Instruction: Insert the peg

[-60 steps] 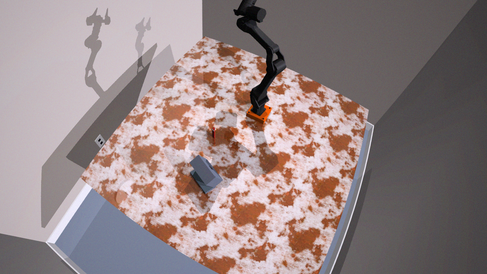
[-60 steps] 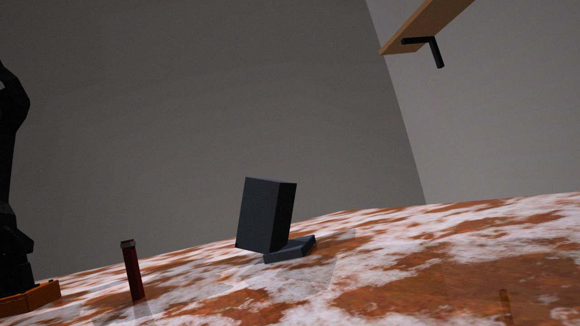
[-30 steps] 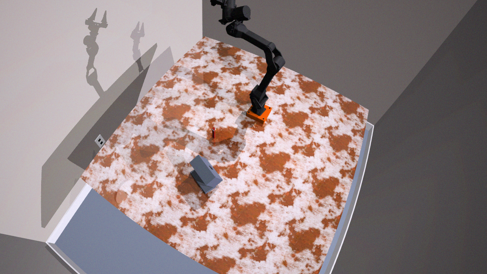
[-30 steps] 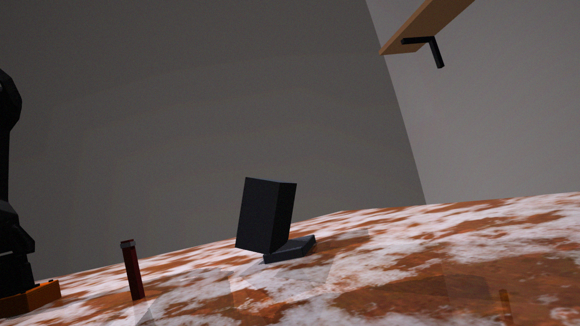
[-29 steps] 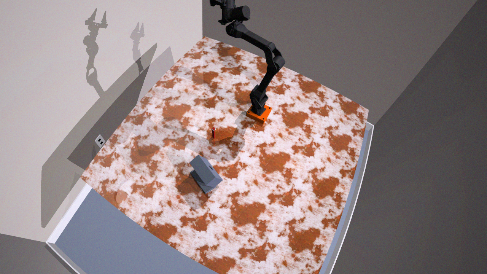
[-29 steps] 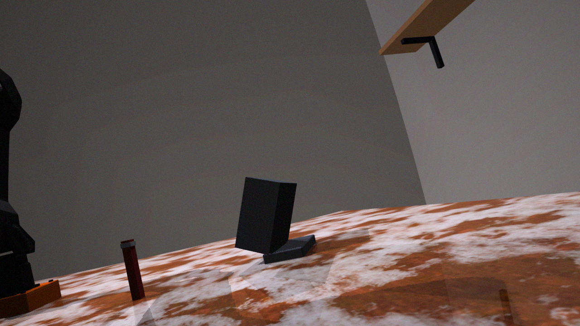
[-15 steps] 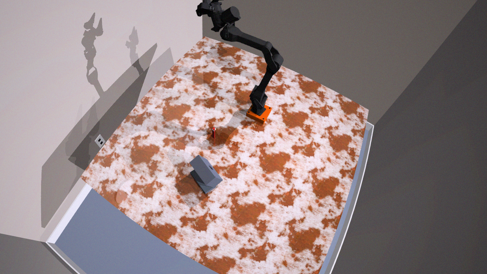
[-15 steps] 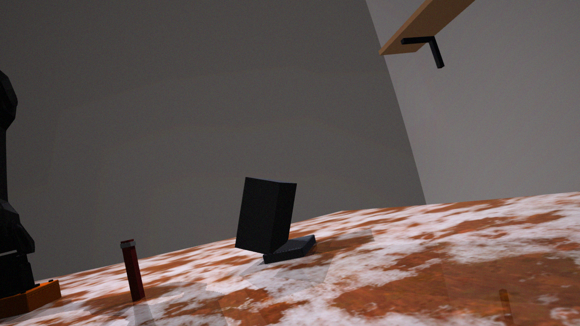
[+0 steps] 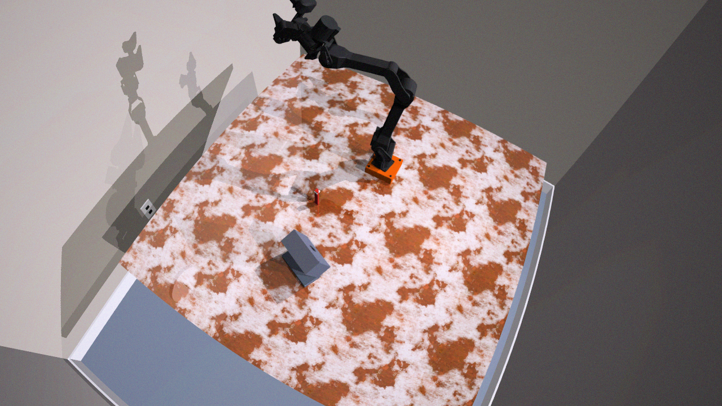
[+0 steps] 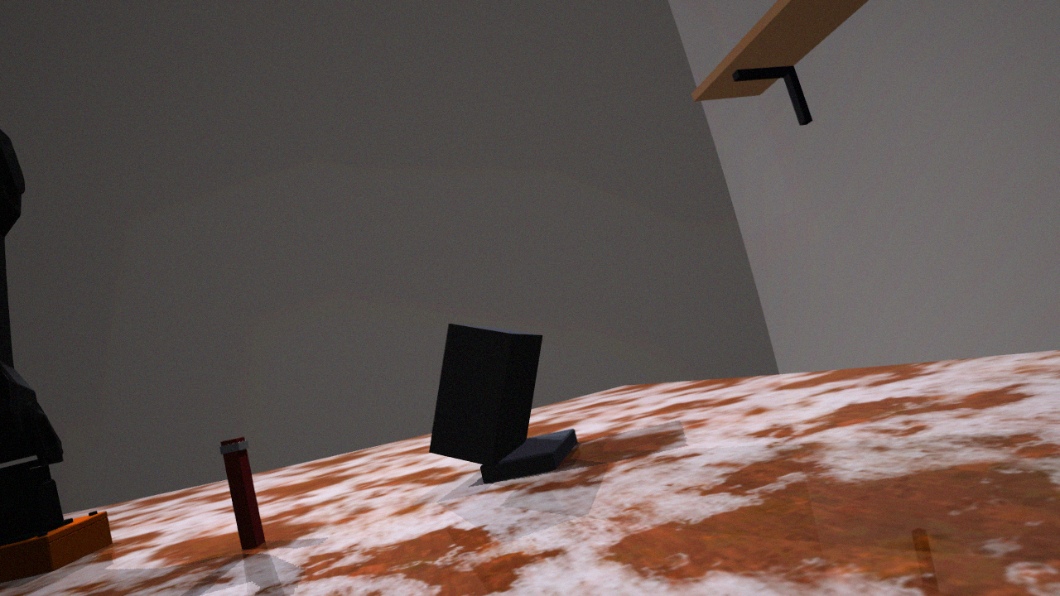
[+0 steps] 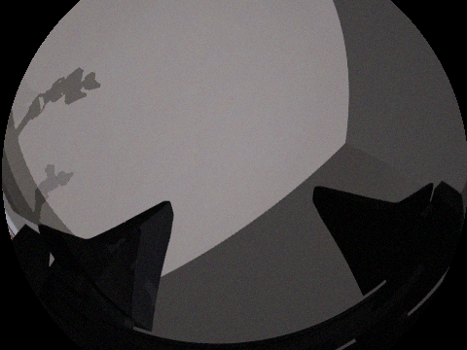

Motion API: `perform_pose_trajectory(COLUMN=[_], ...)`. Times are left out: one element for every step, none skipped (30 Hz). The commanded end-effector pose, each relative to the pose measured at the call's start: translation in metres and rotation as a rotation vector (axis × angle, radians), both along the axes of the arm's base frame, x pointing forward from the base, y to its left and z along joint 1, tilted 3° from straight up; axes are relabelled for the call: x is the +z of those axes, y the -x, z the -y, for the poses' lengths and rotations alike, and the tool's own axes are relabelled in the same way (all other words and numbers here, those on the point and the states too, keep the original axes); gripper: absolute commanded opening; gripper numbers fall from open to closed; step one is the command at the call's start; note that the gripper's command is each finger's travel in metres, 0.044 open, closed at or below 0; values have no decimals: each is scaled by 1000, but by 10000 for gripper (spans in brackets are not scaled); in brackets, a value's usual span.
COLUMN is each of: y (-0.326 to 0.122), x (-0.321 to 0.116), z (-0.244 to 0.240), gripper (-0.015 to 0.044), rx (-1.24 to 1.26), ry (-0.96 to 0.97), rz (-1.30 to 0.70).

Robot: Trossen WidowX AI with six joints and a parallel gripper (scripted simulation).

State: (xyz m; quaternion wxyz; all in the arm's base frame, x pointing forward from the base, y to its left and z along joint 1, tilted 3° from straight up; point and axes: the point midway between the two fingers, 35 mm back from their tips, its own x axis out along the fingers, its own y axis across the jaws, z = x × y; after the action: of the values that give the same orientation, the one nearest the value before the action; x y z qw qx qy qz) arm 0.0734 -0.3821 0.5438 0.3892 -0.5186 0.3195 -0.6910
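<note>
Looking left to right in the top view, I first find my tool (image 9: pixel 276 29) (image 11: pixel 245 202), raised near the wall at the far-left corner of the table (image 9: pixel 353 313) (image 10: pixel 704 518). Its fingers stand spread about as wide as they go, with nothing between them, and the wrist view gives me only walls, so I can't aim at anything from this pose.

Next comes the panel (image 9: pixel 305 250) (image 10: pixel 474 392), tilted on its foot, I judge so that the hole (image 9: pixel 312 247) takes a peg at a slant. The hole's outline is too small for me to read.

Just right of that, and nearer the arm's base, the peg (image 9: pixel 317 197) (image 10: pixel 243 492) stands upright on the table, apart from the panel. Standing free leaves its sides open to a grasp; it looks flat-sided, so I expect to have to turn it to match.

Farther right is the orange base (image 9: pixel 395 173) (image 10: pixel 77 539), which I'd keep my elbow clear of. Between peg and panel I see no obstacle, but the panel's raised edge could catch a low swing. I judge the task is at its start: bring the tool round, point it down, and come over the peg without tipping it.
</note>
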Motion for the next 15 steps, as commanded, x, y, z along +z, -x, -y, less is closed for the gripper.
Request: perform_pose_trajectory(y=[-18, -23, -27, -32, -37, -42, -46, -51, -56, -61, -66, -71, -76, -80, -85], x=[-15, -19, -23, -27, -32, -36, -40, -44, -48, -53, -57, -62, -67, -71, -76], z=[8, 10, 11, 13, 14, 15, 16, 17, 18, 19, 20, 20, 20, 20, 20], gripper=[440, 440, 440, 440, 440, 440, 440, 440, 440, 440, 440, 440, 440, 440, 440], rx=[85, 106, 127, 148, 169, 189, 209, 229, 248, 267, 286, 304, 322, 340, 357], ry=[-50, -64, -77, -91, -106, -120, -135, -151, -166, -182, -198, -215, -233, -250, -268], rz=[46, 60, 74, 88, 103, 117, 132, 146, 161, 176, 190, 204, 219, 233, 247])
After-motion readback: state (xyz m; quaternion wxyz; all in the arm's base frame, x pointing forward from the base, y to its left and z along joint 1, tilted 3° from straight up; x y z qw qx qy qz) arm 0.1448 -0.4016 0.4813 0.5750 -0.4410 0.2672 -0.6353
